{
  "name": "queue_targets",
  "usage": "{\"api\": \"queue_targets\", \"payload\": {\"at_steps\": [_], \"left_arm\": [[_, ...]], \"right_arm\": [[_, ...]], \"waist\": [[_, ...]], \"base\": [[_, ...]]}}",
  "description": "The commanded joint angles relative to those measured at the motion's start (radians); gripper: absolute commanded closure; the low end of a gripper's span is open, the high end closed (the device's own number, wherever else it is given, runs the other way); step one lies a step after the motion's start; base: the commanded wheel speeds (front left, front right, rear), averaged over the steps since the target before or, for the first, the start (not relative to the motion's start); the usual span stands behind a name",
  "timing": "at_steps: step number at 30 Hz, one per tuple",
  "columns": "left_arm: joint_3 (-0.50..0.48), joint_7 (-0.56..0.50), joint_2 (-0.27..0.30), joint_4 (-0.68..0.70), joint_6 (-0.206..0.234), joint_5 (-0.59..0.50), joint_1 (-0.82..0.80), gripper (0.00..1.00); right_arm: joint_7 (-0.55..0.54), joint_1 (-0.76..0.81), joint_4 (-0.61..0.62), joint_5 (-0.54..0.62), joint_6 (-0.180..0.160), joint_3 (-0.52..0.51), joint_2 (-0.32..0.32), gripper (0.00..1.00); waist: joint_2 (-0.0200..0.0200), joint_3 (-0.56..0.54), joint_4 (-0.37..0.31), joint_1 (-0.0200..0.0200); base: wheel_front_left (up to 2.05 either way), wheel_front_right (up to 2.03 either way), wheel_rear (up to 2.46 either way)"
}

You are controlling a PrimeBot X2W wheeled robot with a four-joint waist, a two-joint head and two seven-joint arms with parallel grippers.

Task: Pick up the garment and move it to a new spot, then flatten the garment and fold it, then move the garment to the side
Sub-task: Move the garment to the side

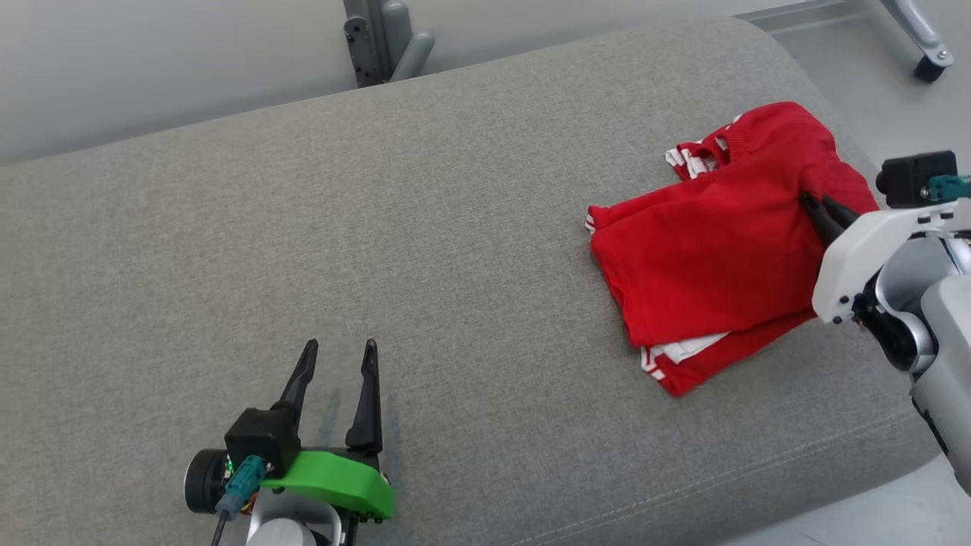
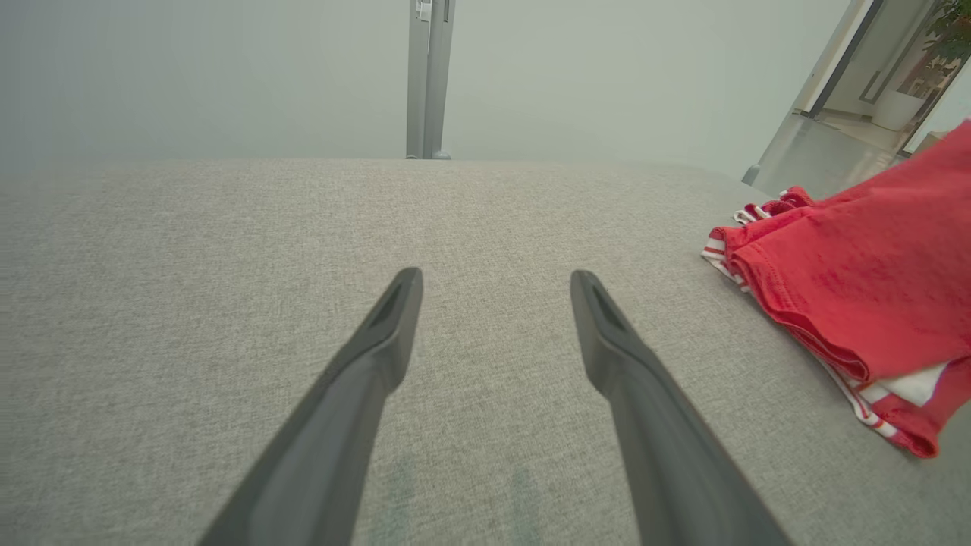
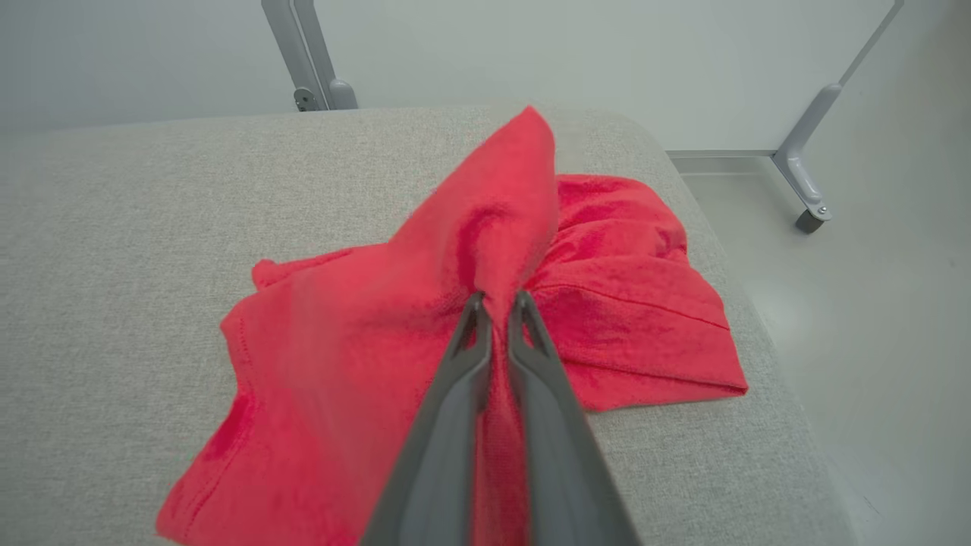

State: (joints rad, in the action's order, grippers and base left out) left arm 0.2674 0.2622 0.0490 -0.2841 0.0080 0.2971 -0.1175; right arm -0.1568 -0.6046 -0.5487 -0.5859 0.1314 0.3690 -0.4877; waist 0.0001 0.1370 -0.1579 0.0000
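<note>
Two tools: right tool [image 3: 497,298] pinches red garment [image 1: 705,250], left tool [image 1: 339,346] gapes wide.

We read no text, label, brand, number or sign in any of the three views. The white bands on the red fabric garment with white striped trim [image 1: 721,258] are plain stripes, not lettering.
</note>
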Motion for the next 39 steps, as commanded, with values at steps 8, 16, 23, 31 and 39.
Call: {"api": "queue_targets", "payload": {"at_steps": [8,16,23,31,39], "left_arm": [[0.013,0.003,0.003,0.001,0.006,0.009,0.006,0.0],[0.008,0.003,0.003,0.006,0.005,-0.003,-0.004,0.0],[-0.006,0.003,0.005,0.009,-0.005,-0.03,-0.022,0.0],[-0.009,0.003,0.017,0.02,-0.017,-0.059,-0.053,0.0],[-0.005,0.003,0.037,0.035,-0.018,-0.087,-0.084,0.0]], "right_arm": [[0.019,-0.13,-0.103,0.094,-0.002,-0.064,0.019,1.0],[0.079,-0.19,-0.233,0.166,-0.002,-0.192,-0.009,1.0],[0.159,-0.22,-0.354,0.223,-0.002,-0.336,-0.019,1.0],[0.241,-0.275,-0.48,0.324,-0.002,-0.468,-0.032,1.0],[0.297,-0.346,-0.594,0.415,-0.002,-0.573,-0.019,1.0]], "waist": [[-0.0001,0.001,0.064,0.0],[-0.0001,0.026,0.099,0.0],[-0.0001,0.065,0.121,0.0],[-0.0001,0.145,0.148,0.0],[-0.0001,0.219,0.168,0.0]], "base": [[0.0,0.0,0.0],[0.0,0.0,0.0],[0.0,0.0,0.0],[0.0,0.0,0.0],[0.0,0.0,0.0]]}}
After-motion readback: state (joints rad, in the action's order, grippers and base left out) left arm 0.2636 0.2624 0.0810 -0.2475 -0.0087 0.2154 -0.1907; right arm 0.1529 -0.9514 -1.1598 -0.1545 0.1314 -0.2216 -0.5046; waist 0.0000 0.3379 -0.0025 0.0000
